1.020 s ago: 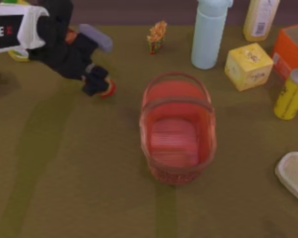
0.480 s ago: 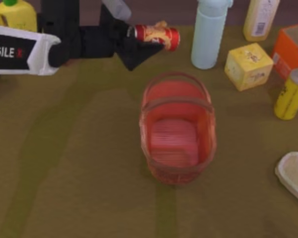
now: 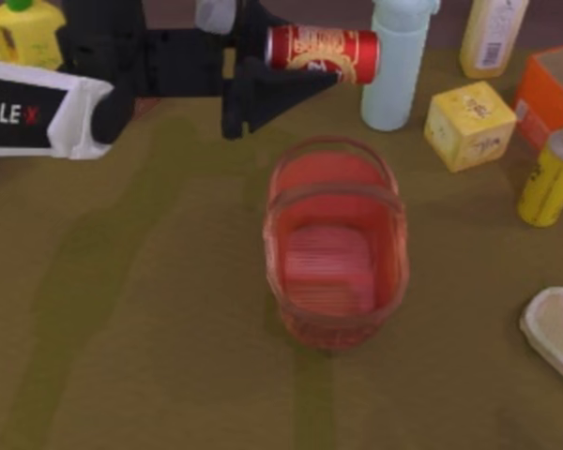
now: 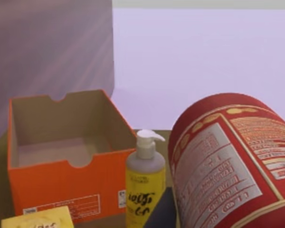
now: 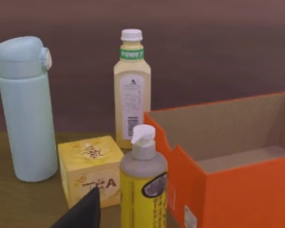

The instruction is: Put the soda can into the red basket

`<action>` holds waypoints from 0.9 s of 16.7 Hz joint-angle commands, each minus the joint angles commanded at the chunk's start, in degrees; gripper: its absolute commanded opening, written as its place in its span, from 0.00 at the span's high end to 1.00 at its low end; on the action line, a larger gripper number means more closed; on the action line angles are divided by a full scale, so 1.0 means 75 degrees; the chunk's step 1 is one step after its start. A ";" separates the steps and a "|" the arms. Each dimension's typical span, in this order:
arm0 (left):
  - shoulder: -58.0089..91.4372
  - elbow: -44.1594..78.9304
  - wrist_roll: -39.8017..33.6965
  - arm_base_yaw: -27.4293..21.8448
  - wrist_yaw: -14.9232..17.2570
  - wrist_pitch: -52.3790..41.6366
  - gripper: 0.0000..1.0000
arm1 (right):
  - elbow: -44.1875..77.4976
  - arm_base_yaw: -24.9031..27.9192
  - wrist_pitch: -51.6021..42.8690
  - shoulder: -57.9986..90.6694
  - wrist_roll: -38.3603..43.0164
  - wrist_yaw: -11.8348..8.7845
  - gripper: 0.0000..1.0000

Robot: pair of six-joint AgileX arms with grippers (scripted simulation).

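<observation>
The soda can (image 3: 324, 53), red with white-gold print, hangs on its side above the table's far edge, just beyond the red basket (image 3: 394, 267). My left gripper (image 3: 283, 58) is shut on the soda can's left end, its dark fingers (image 3: 286, 89) above and below it. In the left wrist view the soda can (image 4: 228, 161) fills the near side. The oval basket stands mid-table with its single arched handle up and nothing in it. My right gripper is outside the top view; only a dark part of it (image 5: 83, 213) shows in the right wrist view.
A pale blue flask (image 3: 394, 61) stands right beside the can. Further right are a yellow tea box (image 3: 469, 124), a cream bottle (image 3: 493, 33), an open orange box (image 3: 544, 94) and a yellow pump bottle (image 3: 549, 178). A yellow jug (image 3: 23, 33) is far left, a white pad (image 3: 558, 333) near right.
My left gripper took the can from the table at the left, lifted it and carried it rightward toward the blue flask. The basket has not moved.
</observation>
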 joint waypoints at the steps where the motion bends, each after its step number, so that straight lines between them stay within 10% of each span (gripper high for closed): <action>1: -0.0018 -0.0012 -0.0016 -0.0004 0.0044 0.0050 1.00 | 0.0000 0.0000 0.0000 0.0000 0.0000 0.0000 0.00; 15: 0.1785 -0.0485 -0.0050 0.0180 0.0062 0.2391 1.00 | 0.0000 0.0000 0.0000 0.0000 0.0000 0.0000 0.00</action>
